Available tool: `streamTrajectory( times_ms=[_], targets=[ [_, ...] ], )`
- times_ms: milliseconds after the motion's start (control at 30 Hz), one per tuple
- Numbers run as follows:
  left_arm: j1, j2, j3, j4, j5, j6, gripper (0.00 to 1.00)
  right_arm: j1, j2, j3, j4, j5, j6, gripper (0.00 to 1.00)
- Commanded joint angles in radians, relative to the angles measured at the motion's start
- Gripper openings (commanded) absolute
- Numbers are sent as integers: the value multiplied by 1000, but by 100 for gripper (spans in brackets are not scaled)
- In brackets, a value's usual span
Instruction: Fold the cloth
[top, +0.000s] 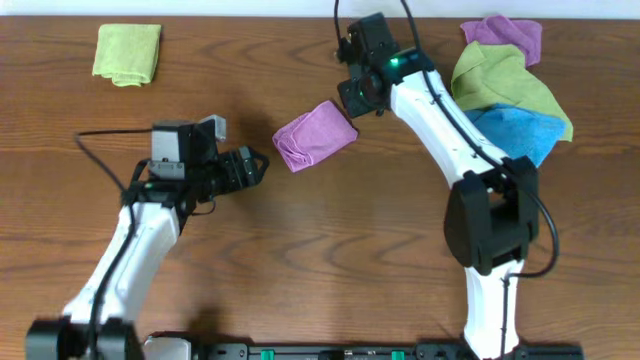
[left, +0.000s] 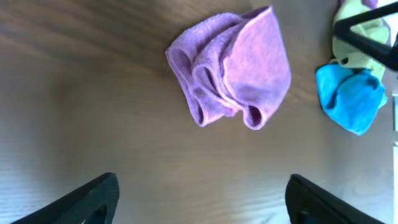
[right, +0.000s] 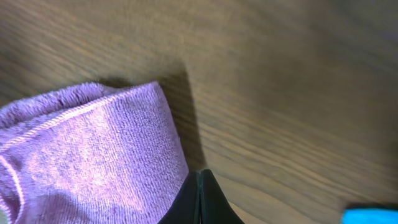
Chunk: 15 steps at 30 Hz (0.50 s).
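Observation:
The pinkish-purple cloth (top: 313, 135) lies bunched and partly folded over itself in the middle of the table, with rolled layers showing along one side (left: 239, 68). My left gripper (top: 258, 167) is open a short way to the cloth's left. In the left wrist view its dark fingers (left: 87, 202) stand wide apart over bare wood, with the left gripper (left: 202, 199) holding nothing. At the cloth's right corner (right: 93, 155), my right gripper (top: 351, 108) is shut. In the right wrist view the right gripper (right: 200, 177) has its fingers pressed together just beside the cloth's edge.
A folded lime-green cloth (top: 128, 52) lies at the far left. At the far right a pile holds a violet cloth (top: 505, 35), a lime-green cloth (top: 500, 80) and a blue cloth (top: 515, 130), close behind the right arm.

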Motion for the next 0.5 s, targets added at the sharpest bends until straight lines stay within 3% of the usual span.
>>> streamTrajectory(
  times_ms=[0,133,467],
  targets=[
    [-13,108,0,85,109,-38,87,0,47,-8,3,-23,31,1],
    [-39,204,0,196,114,-60,98,-10,83,-8,18,-22,35,1],
    [-67,306,0,331,113,-91,95,-14,147,-8,51,-26,40,1]
  ],
)
